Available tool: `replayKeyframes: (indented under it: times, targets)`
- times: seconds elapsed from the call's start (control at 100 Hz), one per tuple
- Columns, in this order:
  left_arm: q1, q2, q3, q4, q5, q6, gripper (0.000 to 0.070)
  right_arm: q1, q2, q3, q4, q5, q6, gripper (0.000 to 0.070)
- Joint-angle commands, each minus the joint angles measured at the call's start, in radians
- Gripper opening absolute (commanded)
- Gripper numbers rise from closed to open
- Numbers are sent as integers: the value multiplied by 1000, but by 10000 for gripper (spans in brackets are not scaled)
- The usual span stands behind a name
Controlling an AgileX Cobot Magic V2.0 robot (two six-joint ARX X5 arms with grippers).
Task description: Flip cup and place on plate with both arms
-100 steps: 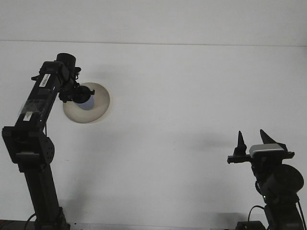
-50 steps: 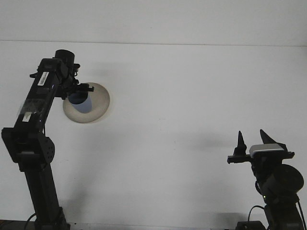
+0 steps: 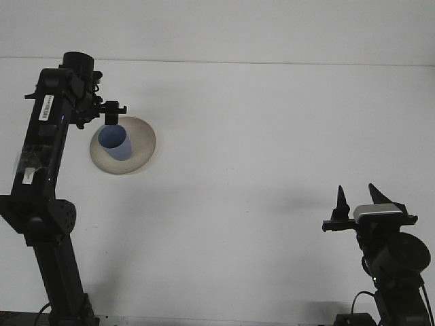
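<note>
On the far left of the white desk (image 3: 272,136), a round beige plate (image 3: 139,146) carrying a light blue cup (image 3: 113,144), mouth up and standing on the plate's left half. Just above the cup's rim, the left gripper (image 3: 113,112) at the end of the black left arm (image 3: 44,142), raised clear of the cup; its fingers are spread. At the lower right, well apart from plate and cup, the right gripper (image 3: 360,198) atop the black right arm (image 3: 394,261), its two dark pointed fingers (image 3: 340,201) aimed nearly level toward the back of the desk, spread apart and holding nothing.
</note>
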Motion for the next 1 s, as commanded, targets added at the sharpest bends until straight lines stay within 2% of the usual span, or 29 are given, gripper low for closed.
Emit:
replayKeyframes:
  times: [0.0,0.32,0.49,0.63,0.99]
  targets:
    - [1,-51,28,-2,-2,-19,393,2,1,6,9,10,9,446]
    - [-5,-263,19,-3,-1,-46,392,2,1,6,9,20,9,446]
    - [-31,-384,-79,-2,-1,-59,392,2,1,6,9,20,9,446]
    - [-70,-510,-248,63,-1,-59,392,2,1,6,9,19,9,446]
    - [-172,-940,-861,374,-1,-69,391,2,1,6,9,20,9,446]
